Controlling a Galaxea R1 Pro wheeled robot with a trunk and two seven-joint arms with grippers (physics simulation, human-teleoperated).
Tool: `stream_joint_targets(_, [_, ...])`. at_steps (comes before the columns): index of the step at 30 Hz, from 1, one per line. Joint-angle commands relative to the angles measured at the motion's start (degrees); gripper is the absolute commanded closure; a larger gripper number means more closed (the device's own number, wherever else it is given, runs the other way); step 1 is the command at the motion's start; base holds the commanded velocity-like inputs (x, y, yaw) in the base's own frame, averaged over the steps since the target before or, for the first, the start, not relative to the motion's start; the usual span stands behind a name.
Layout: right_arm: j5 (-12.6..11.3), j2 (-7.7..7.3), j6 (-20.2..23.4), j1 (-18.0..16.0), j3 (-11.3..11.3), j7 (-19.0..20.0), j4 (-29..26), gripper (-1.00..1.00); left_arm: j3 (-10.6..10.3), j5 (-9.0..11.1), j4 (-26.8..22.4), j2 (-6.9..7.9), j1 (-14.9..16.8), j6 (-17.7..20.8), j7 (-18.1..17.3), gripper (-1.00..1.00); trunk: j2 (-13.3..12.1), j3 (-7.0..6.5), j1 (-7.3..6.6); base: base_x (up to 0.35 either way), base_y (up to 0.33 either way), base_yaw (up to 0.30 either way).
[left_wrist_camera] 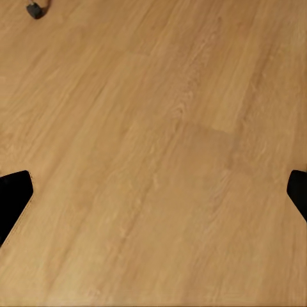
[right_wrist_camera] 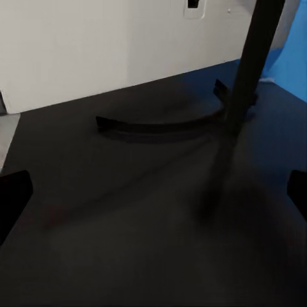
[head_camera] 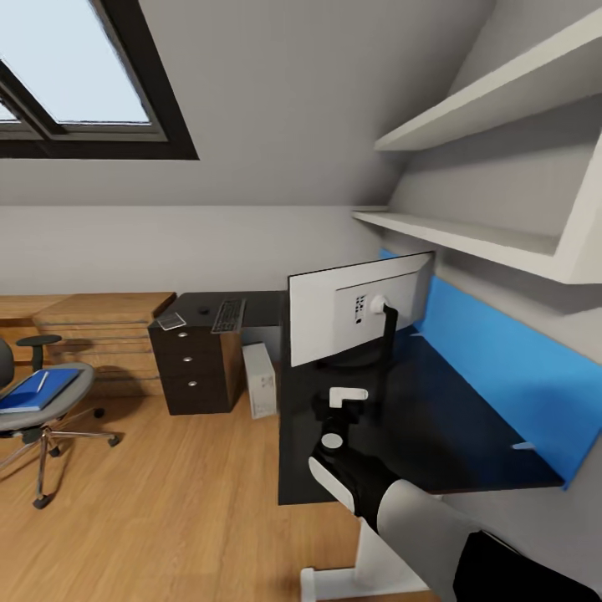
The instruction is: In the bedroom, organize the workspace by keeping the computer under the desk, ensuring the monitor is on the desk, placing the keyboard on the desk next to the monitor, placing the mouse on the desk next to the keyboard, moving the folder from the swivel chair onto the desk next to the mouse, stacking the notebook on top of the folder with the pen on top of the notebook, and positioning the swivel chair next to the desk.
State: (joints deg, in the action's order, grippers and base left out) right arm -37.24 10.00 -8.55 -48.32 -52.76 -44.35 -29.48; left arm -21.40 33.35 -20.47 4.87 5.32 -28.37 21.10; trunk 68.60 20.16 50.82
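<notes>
1. The large black L-shaped tabletop (head_camera: pixel 468 435) carries the wide flat monitor (head_camera: pixel 359 305), which stands upright on a curved black foot with its pale back toward the camera, in front of a bright-blue wall panel (head_camera: pixel 502 359).
2. The right gripper (head_camera: pixel 339 411) hovers over the tabletop just before the monitor's foot; its fingers (right_wrist_camera: pixel 13 198) stand wide apart, holding nothing.
3. The left gripper's fingers (left_wrist_camera: pixel 13 195) are likewise spread wide over the light wood floor (left_wrist_camera: pixel 160 160).
4. The slim black keyboard (head_camera: pixel 227 315), small dark mouse (head_camera: pixel 202 312) and dark-grey notebook (head_camera: pixel 171 321) lie on the far wing above the three-drawer pedestal (head_camera: pixel 194 372).
5. The light-grey computer tower (head_camera: pixel 260 380) stands on the floor beside the pedestal.
6. The bright-blue folder (head_camera: pixel 35 390), a thin white pen (head_camera: pixel 42 380) on it, lies on the grey swivel chair (head_camera: pixel 42 414), well apart from the tabletop.
</notes>
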Motion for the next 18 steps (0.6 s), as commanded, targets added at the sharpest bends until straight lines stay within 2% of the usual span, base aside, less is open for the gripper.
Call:
stream_joint_targets(1, [-0.59,0.0,-0.52,-0.11,-0.46,-0.32,-0.01,-1.0,-0.5,0.23,0.0,0.03,0.04,-0.09,0.44,-1.0,0.05,0.07,0.01,0.0,0.304,0.0])
stream_joint_targets(5, [0.13,0.0,-0.51,-0.11,-3.5,-0.43,-1.06,-1.0,-0.62,0.15,0.14,-0.03,0.04,0.01,0.4,-1.0,0.05,0.07,0.01,0.0,0.305,0.0])
stream_joint_targets(7, [0.44,0.0,-0.51,-0.11,-4.49,-2.03,-1.42,-1.0,-0.81,0.1,0.15,-0.04,0.04,0.09,0.37,-1.0,0.05,0.07,0.01,0.05,0.296,0.0])
stream_joint_targets(12, [0.64,0.0,-0.5,-0.11,-5.03,-4.62,-2.94,-1.0,-0.98,-0.02,0.16,-0.04,0.04,0.14,0.35,-1.0,0.05,0.07,0.01,0.175,0.272,0.0])
stream_joint_targets(18, [0.67,0.0,-0.43,-0.11,-5.07,-5.21,-4.31,-1.0,-1.01,-0.08,0.15,-0.04,0.04,0.04,0.35,-1.0,0.05,0.07,0.01,0.216,0.28,0.0])
